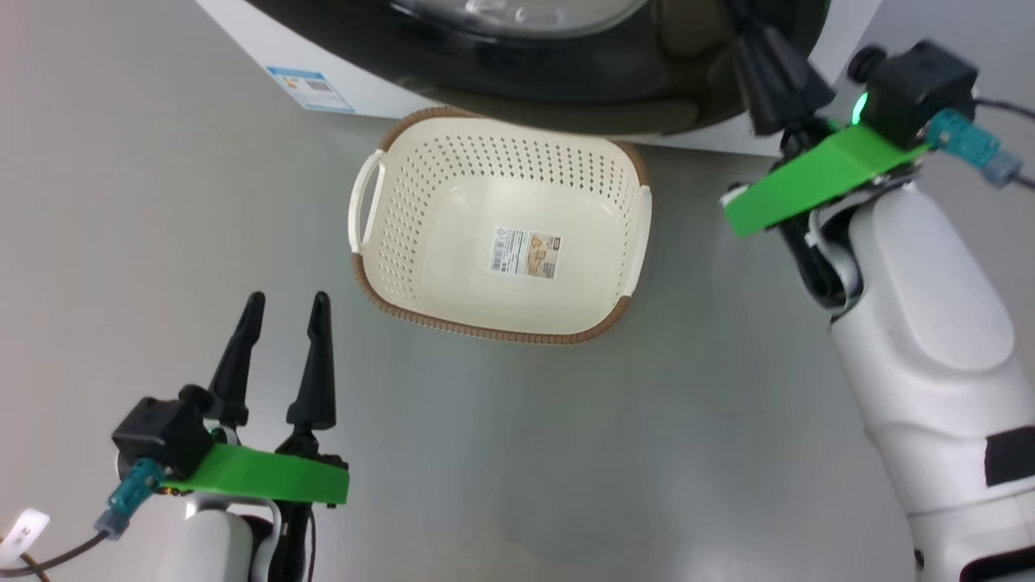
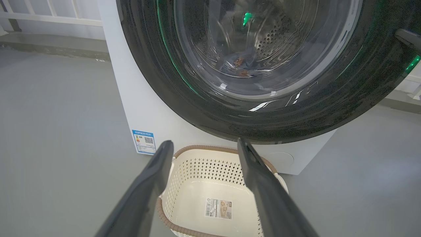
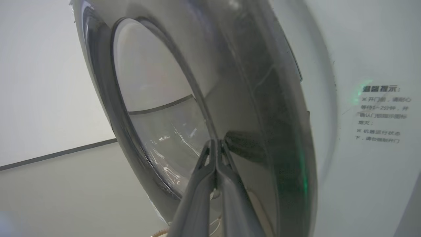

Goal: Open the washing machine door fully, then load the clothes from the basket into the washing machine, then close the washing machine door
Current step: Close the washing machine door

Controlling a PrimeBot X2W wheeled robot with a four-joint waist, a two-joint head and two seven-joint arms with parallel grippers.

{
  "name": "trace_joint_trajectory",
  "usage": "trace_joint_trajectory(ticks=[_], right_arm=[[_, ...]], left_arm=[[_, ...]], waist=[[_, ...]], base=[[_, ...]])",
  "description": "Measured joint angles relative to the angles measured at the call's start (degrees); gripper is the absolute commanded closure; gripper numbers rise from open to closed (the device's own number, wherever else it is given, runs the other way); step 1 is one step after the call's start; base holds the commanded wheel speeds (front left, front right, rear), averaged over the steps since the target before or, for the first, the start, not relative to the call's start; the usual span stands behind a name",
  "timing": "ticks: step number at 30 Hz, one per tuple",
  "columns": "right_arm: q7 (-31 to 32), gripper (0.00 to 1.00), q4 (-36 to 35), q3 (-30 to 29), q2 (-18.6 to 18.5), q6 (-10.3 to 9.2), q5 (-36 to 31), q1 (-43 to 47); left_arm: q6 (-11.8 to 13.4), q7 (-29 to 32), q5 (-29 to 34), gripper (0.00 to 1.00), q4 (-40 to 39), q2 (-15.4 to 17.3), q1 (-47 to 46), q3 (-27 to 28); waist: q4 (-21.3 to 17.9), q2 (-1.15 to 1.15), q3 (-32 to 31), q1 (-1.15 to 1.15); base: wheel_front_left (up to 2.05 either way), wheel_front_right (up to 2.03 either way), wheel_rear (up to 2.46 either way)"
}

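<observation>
Left hand (image 1: pixel 289 297), at 8 o'clock in the head view, is spread wide and holds nothing. Right hand (image 3: pixel 215 142), at 1 o'clock, has its fingers pressed together with the tips meeting the washing machine door (image 2: pixel 230 121). The basket (image 1: pixel 404 218) sits bare on the floor (image 1: pixel 566 453) toward 12 o'clock, just before the washing machine (image 2: pixel 154 115). The clothes (image 2: pixel 238 63) show dimly through the glass.

Smooth grey floor (image 1: pixel 566 453), pale wall (image 3: pixel 39 65), white railing (image 2: pixel 49 18) beyond
</observation>
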Motion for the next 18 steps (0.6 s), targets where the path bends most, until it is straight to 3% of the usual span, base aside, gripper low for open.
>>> trace_joint_trajectory(ticks=[18], right_arm=[[0.0, 1.00, 6.3, -5.6, -0.3, 0.04, -1.9, -12.9]], left_arm=[[0.0, 0.0, -1.9, 0.00, 0.1, -0.1, -2.8, -3.1]], waist=[[1.3, 0.00, 4.4, 0.00]], base=[[0.00, 0.00, 0.00]])
